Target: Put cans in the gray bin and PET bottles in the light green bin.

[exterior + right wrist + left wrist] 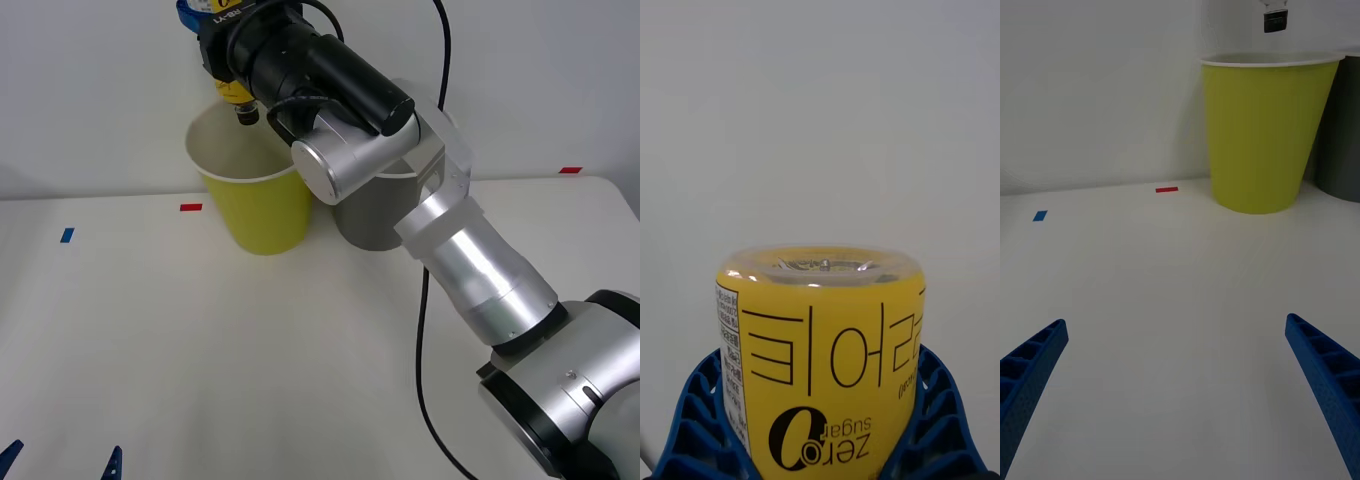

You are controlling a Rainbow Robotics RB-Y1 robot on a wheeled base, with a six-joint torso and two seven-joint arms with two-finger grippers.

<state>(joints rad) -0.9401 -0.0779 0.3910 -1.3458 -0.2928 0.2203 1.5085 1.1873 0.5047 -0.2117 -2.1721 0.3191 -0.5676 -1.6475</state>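
R hand up high at the back of the white worktop, over the open mouth of the tall tapered yellow-green plastic bin w/ white rim. It is clamped on the small slim PET bottle w/ bright yellow printed label: blue ribbed fingers press both sides of the label, bottle inverted, black cap pointing down just above the bin's rim line, not yet inside. R wrist view: clear bottle base faces up in front of a plain white wall, label text upside down. Tall tapered dark gray plastic bin stands just beside the green one on the robot's R side, mostly covered by the R arm in the front view; sides close, contact can't tell. L hand parked low near the robot, over bare worktop, well apart from both bins, fingers spread wide, nothing between them. Small red tape mark and blue tape mark on the worktop L of the green bin; another red mark far R.
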